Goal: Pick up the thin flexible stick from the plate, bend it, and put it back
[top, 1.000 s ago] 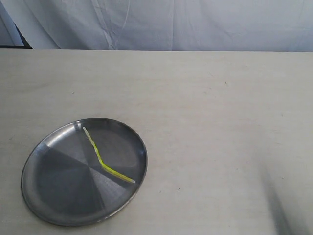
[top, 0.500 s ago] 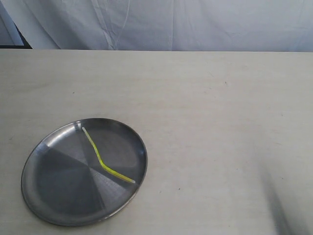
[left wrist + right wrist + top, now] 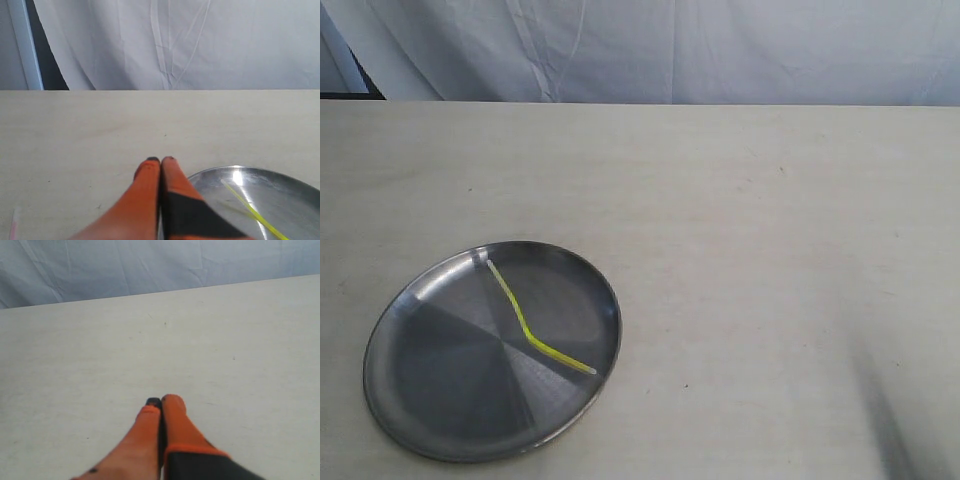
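the plate (image 3: 292, 197) just beside the left claw (image 3: 161, 160) is brushed grey-silver metal with a radial sheen and a bright glint. the stick (image 3: 250, 207) in it looks like smooth yellow plastic. left claw and right claw (image 3: 162, 401) are matt orange with black parts. the table (image 3: 770, 250) under them is pale, matt, faintly grained; beyond hangs creased white cloth (image 3: 720, 50).

Plate (image 3: 440, 392): 1, round steel.
Thin flexible stick (image 3: 515, 312): 1, yellow, lying in the plate.
Grippers: 2, namely left gripper (image 3: 161, 160) and right gripper (image 3: 161, 401), two orange fingers each.
Table (image 3: 770, 250): 1, under the plate.
White cloth (image 3: 720, 50): 1, beyond the plate.
Pink sliver (image 3: 13, 222): 1, well apart from the plate, kind unclear.
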Available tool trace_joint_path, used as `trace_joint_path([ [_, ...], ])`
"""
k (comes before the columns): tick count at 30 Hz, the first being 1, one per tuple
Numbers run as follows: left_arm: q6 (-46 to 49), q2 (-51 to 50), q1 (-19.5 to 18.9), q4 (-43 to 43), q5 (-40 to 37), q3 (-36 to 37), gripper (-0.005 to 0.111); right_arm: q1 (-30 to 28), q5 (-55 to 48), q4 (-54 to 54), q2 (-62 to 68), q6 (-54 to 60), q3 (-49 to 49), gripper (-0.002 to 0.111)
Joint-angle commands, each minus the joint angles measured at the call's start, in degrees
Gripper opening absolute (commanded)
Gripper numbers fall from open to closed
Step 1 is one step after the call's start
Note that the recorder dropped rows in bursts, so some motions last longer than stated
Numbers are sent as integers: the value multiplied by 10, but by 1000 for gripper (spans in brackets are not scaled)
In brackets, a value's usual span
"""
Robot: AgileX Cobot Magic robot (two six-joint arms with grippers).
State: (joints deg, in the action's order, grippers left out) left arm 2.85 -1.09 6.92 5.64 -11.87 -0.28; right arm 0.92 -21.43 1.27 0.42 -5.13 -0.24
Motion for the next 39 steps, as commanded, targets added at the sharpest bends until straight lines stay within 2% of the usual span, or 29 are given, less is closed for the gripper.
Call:
trace_joint_path([
  [1, -3, 3, -3, -4, 3, 3, 0, -3, 7, 0, -3, 4, 2, -1],
  [39, -3, 3, -3, -16, 3, 3, 0, -3, 4, 0, -3, 4, 2, -1],
])
